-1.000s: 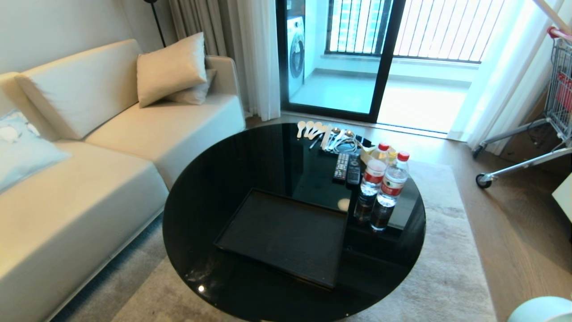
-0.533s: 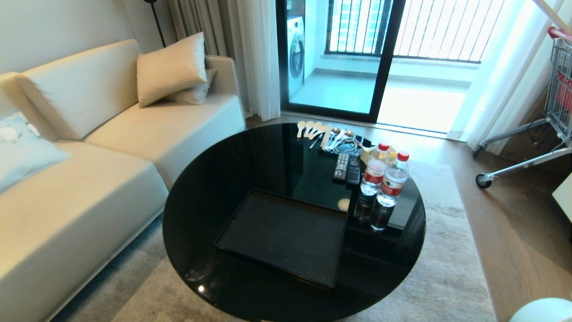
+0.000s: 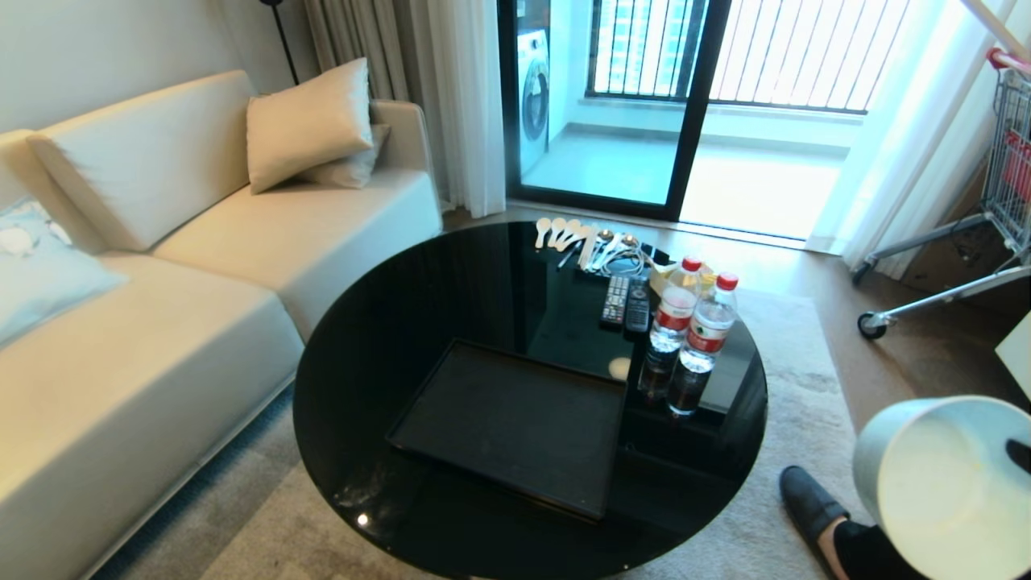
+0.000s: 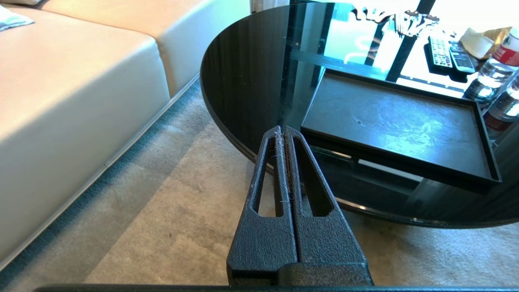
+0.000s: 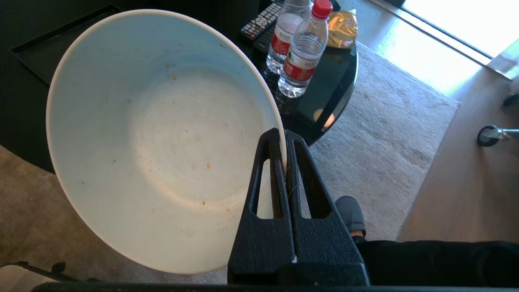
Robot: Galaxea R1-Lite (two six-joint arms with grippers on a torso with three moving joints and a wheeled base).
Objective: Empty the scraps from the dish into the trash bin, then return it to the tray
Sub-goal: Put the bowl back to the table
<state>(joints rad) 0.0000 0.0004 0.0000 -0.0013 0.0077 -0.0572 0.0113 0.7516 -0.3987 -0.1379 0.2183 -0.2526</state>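
The dish [image 5: 162, 138], a white bowl, hangs tilted in the air off the table's right side, its inside facing me. It appears at the lower right of the head view as the dish [image 3: 942, 483]. My right gripper [image 5: 284, 137] is shut on its rim, one finger inside and one outside. Only a few tiny orange specks [image 5: 208, 165] of the scraps cling to the bowl. The black tray [image 3: 515, 427] lies bare on the round table. Parked low by the table's near-left edge, my left gripper [image 4: 282, 132] is shut on nothing. The trash bin is out of view.
Two water bottles [image 3: 691, 342], two remotes [image 3: 627, 304] and spoons [image 3: 564, 234] stand on the glossy black table [image 3: 387, 322] beyond the tray. A person's shoe [image 3: 809, 503] rests on the rug below the bowl. A sofa [image 3: 161, 338] is on the left, a cart [image 3: 1007, 185] far right.
The bowl has risen from the picture's bottom right corner into fuller view, held by my right gripper. A person's foot now shows under it. The left arm has not moved.
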